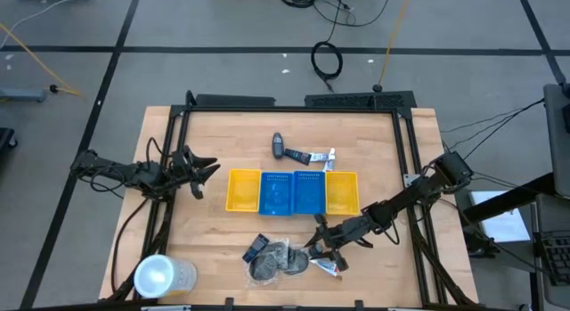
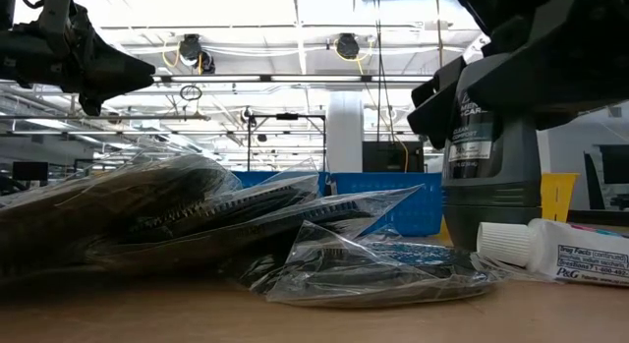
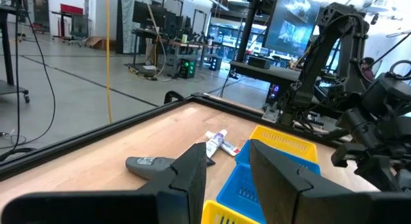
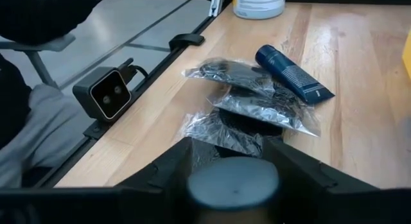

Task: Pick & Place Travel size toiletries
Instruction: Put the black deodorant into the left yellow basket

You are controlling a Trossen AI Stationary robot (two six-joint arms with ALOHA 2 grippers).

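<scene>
Right claw [image 1: 322, 249] grips one dark bottle [image 2: 491, 161] beside three bagged puffs [image 1: 276, 257]; left claw [image 1: 203, 173] part-open, empty

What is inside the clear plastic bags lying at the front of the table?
The clear plastic bags hold dark round mesh puffs, overlapping in a pile. A dark blue tube lies beside them, outside the bags. Whether anything lies under the pile cannot be seen.
</scene>
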